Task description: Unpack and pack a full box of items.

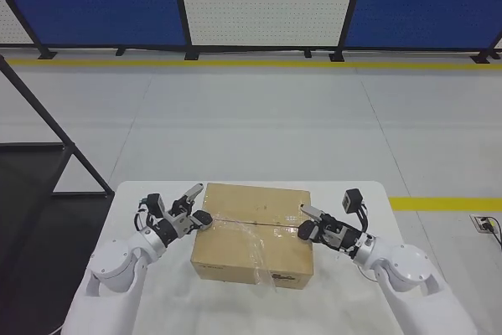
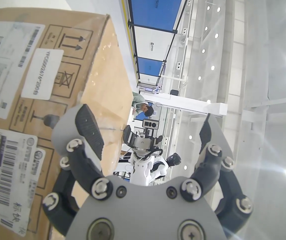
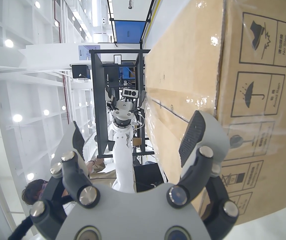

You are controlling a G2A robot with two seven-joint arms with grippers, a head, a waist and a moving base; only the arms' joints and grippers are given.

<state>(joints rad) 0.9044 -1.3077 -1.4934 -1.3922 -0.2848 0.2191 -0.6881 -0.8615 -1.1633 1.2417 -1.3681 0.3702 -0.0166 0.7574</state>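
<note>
**Surroundings.** The white desk (image 1: 334,293) carries the box (image 1: 255,234). Clear tape (image 1: 263,255) covers the box's top seam and runs down its near face. Outboard of the left hand (image 1: 196,207), off the desk, stands a black frame rack (image 1: 33,126). Farther out, a yellow floor line (image 1: 234,61) runs in front of blue and white partition panels (image 1: 100,21).

**Orientation.** The box is closed, with its top face up. Its long axis runs from the left hand to the right hand (image 1: 307,224), and the taped seam follows the same line. The end face toward the left hand carries white labels (image 2: 42,73). The end face toward the right hand carries printed handling symbols (image 3: 258,96).

**Position.** The box lies between the two hands. Each hand is released, with its jaws spread, and sits at the upper edge of its end face, level with the seam. One finger (image 2: 89,131) of the left hand overlaps the box edge. It is probably touching, but the views do not confirm contact.
</note>
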